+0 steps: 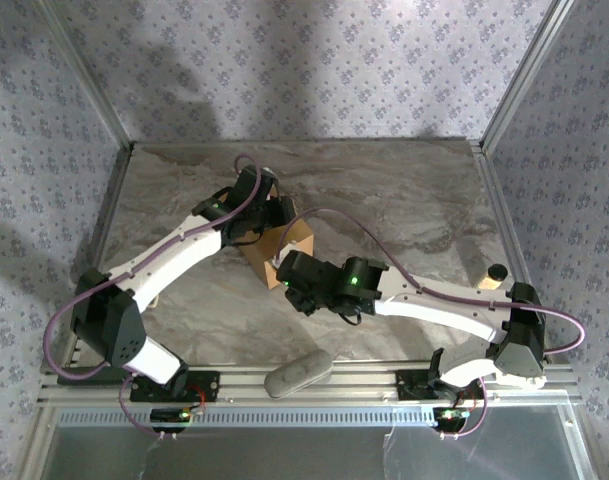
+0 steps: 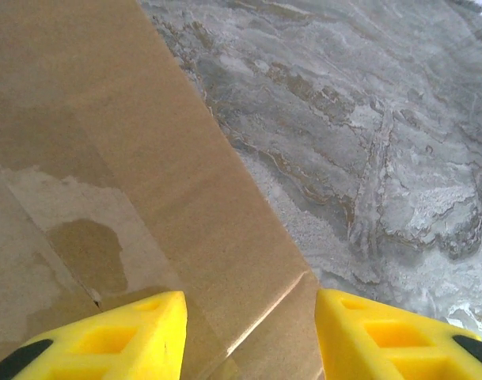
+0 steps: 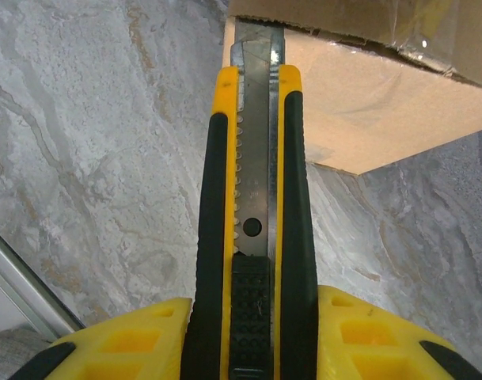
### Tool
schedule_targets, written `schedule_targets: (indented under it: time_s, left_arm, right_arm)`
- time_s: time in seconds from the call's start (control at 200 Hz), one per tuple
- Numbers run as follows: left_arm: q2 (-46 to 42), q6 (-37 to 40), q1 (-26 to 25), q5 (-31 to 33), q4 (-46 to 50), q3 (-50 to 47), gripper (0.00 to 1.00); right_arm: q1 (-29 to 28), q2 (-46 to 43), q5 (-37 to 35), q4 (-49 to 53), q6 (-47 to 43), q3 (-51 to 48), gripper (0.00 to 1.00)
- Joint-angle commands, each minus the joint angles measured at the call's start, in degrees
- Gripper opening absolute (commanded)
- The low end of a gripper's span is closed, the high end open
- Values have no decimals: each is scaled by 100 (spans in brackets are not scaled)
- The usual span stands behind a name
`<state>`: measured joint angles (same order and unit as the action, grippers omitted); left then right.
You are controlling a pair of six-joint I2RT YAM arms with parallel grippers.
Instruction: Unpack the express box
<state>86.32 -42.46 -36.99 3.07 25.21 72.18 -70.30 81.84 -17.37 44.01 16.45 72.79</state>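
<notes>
The express box (image 1: 296, 238) is a brown cardboard carton standing at the middle of the marble table. My left gripper (image 1: 256, 208) is over its top from the left. In the left wrist view its yellow fingers (image 2: 138, 332) stand apart above the box top (image 2: 138, 158) near a taped edge, with nothing pinched between them, so the left gripper (image 2: 252, 336) is open. My right gripper (image 1: 292, 278) is at the box's near side, shut on a yellow and black utility knife (image 3: 256, 198). The knife's blade tip reaches the upper edge of the box (image 3: 367, 103), to one side of clear tape (image 3: 415, 39).
A grey oblong pad (image 1: 298, 372) lies on the near rail between the arm bases. A small black and tan object (image 1: 494, 275) sits at the table's right edge. Aluminium posts and patterned walls enclose the table (image 1: 414, 190).
</notes>
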Motion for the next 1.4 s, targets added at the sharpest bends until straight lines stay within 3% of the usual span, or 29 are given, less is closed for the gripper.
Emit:
schedule_targets:
  time_s: [0.0,0.285,1.015,1.394]
  left_arm:
    - [-270,72,59,231,-104,-350,47]
    - [-579,62,207,337,-443,-858,46]
    - [-1057,327,228,419,-632,-1111,45]
    - [-1970,180,509,417,683,-891,50]
  right_arm:
    - [-61,-34,-410,134,64,196,0]
    - [-241,-111,-682,502,286,143,0]
    - [-179,-962,-1171,877,942,-696,0]
    - [881,-1148,-573,-107,683,-951,0]
